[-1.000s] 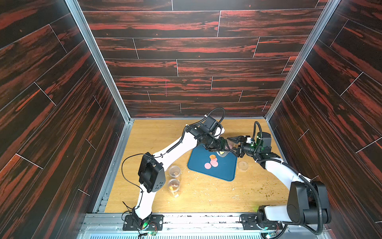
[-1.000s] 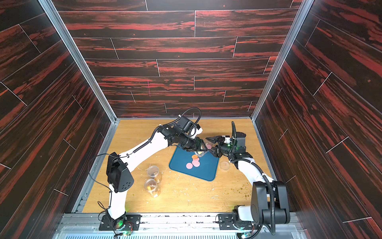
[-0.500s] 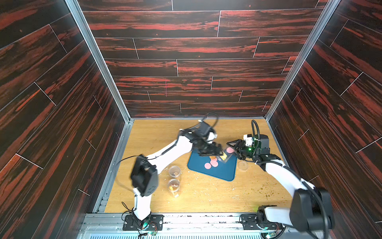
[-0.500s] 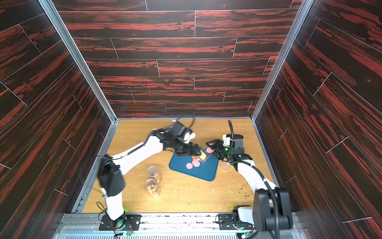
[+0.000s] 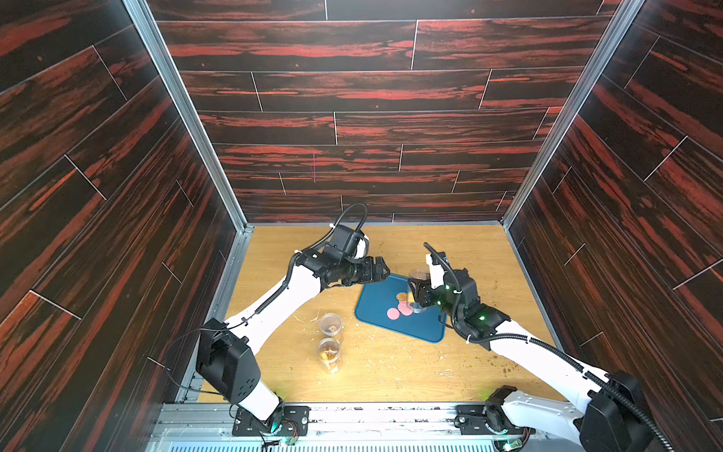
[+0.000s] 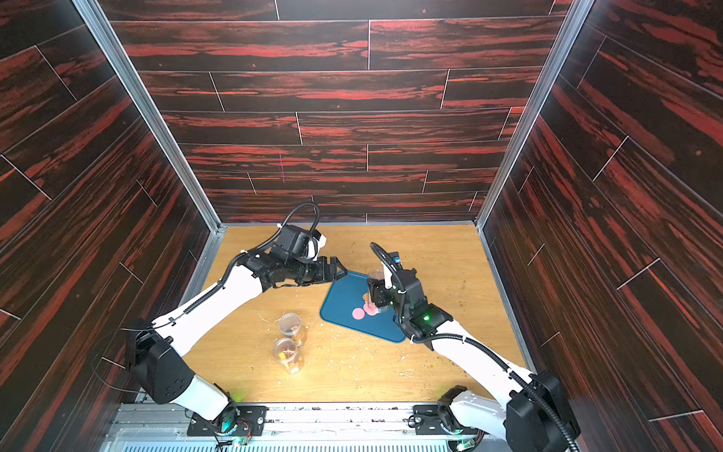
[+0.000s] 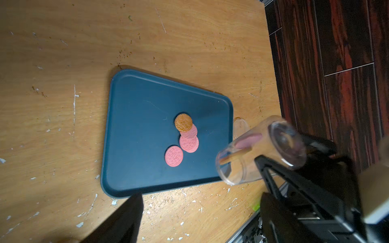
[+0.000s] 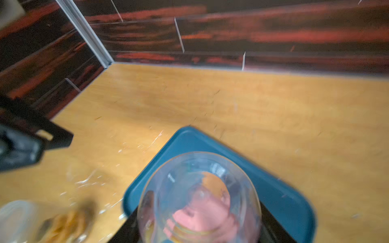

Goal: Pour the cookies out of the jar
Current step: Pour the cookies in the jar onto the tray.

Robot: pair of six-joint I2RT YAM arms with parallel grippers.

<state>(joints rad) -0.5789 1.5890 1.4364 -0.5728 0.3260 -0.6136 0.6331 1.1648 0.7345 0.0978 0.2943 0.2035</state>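
Jaws on our right gripper [image 5: 418,294] clamp the tilted jar [image 7: 242,162] above the tray [image 7: 136,117] edge; our left gripper [image 5: 382,270] hangs beside that tray, jaws spread; cookies [image 7: 188,143] lie on it.

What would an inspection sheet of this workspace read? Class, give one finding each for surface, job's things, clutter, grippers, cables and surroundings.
Surface: wooden table, strewn with pale crumbs.
Job's things: clear jar tilted, mouth down toward the blue tray; four cookies on the tray, three pink and one tan; something pink shows inside the jar.
Clutter: two other jars upright, apart from the tray, cookies inside.
Grippers: left gripper open, empty; right gripper shut on the jar.
Cables: black cables along both arms; one loops above the left wrist.
Surroundings: dark red-streaked panels on three sides; metal rail in front.
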